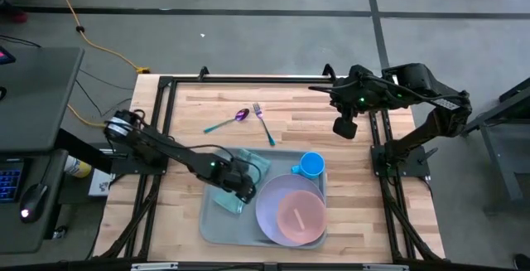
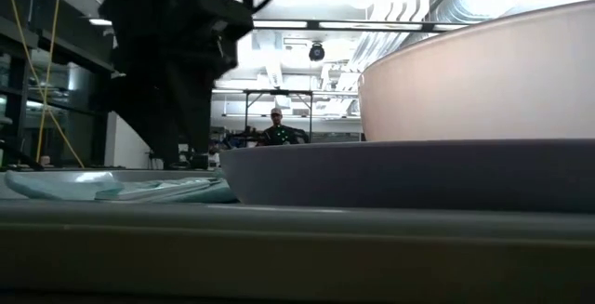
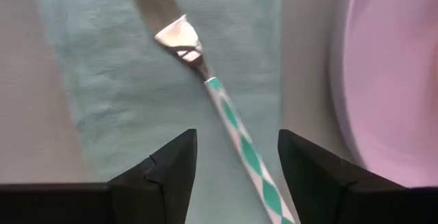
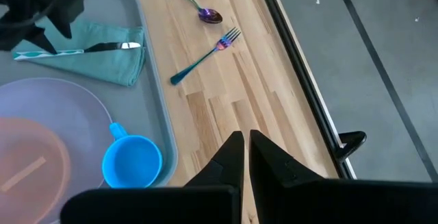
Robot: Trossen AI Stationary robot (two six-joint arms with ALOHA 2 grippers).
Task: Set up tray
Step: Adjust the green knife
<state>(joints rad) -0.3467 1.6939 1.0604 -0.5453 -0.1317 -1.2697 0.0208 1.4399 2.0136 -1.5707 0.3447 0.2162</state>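
Observation:
The pale grey-green tray (image 1: 217, 225) lies at the table's near middle. On its left part a folded teal napkin (image 3: 123, 80) lies flat. A knife (image 3: 239, 138) with a teal-and-white checked handle lies on the napkin. My left gripper (image 3: 236, 162) stands open just above the handle, one finger on either side, pointing steeply down and touching nothing. A lavender plate (image 1: 269, 213) holding a pink bowl (image 1: 300, 215) and a blue cup (image 1: 311, 165) fill the tray's right part. My right gripper (image 4: 245, 148) waits shut, high over the far right.
A purple-bowled spoon (image 1: 228, 122) and a teal-handled fork (image 1: 265, 123) lie on bare wood beyond the tray's far edge. A black frame (image 1: 248, 79) borders the table. The plate's rim (image 3: 356, 80) lies close beside my left gripper. A person (image 2: 276, 129) stands far off.

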